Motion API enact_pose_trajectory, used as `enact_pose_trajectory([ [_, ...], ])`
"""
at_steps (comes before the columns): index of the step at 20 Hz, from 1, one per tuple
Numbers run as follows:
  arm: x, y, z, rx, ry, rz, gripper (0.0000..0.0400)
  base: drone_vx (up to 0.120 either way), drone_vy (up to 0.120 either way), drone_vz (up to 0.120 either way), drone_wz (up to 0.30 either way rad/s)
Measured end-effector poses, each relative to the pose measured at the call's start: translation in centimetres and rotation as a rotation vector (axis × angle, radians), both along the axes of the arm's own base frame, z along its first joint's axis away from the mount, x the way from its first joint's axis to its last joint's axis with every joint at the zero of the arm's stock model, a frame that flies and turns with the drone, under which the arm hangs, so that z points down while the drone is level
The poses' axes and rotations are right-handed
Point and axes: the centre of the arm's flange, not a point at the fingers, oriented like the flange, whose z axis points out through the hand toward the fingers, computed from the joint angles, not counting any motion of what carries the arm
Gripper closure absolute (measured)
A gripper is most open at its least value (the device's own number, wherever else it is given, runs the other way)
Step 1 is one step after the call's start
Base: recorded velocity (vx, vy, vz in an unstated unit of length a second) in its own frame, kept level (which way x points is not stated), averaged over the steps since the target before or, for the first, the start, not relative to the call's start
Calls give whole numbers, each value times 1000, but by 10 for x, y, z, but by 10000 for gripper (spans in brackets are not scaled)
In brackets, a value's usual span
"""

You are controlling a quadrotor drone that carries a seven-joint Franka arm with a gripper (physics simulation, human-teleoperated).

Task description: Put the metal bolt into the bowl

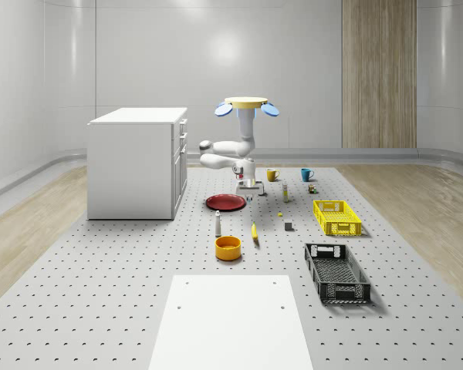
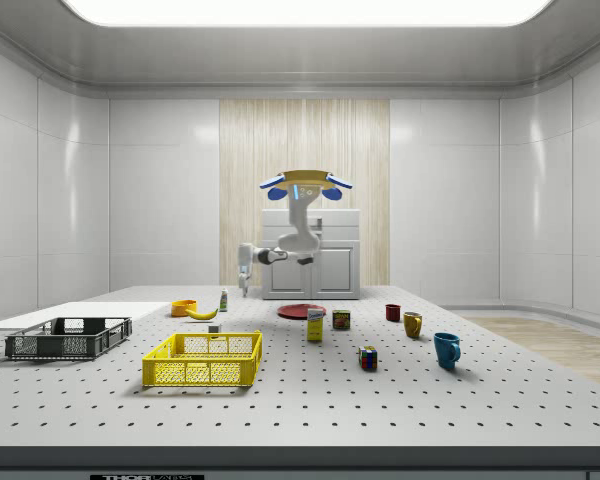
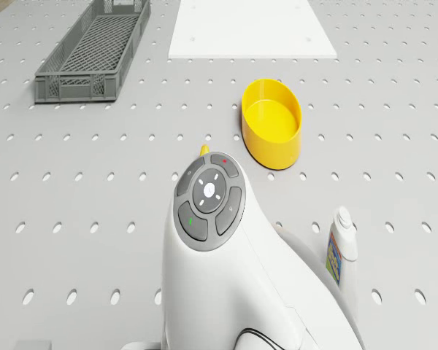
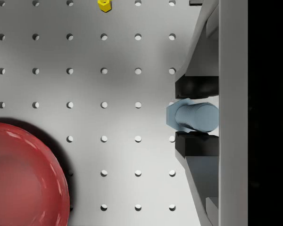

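In your whole-scene view the drone (image 1: pixel 246 104) hovers beside the cabinet (image 1: pixel 137 162), arm folded, gripper (image 1: pixel 251 184) down by the red plate (image 1: pixel 225 202). Your drone view shows the bowl (image 3: pixel 271 132) on the perforated bench (image 3: pixel 95 182). In your wrist view the jaws pinch the bolt (image 4: pixel 192 116) above the bench.

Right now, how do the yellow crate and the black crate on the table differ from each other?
The yellow crate is bright yellow; the black crate is dark, almost black. In the whole-scene view the yellow crate lies farther back, level with the red plate, while the black crate lies nearer the camera, beside the white board. The black crate looks longer and narrower. Both are open, empty lattice-walled crates on the table.
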Motion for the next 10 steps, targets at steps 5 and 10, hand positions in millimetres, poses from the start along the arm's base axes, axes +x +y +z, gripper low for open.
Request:
enact_pose_trajectory([
  [5,0,0,0,0,0,0,300,120,-80,0,0],
  [10,0,0,0,0,0,0,300,120,0,0,0],
])
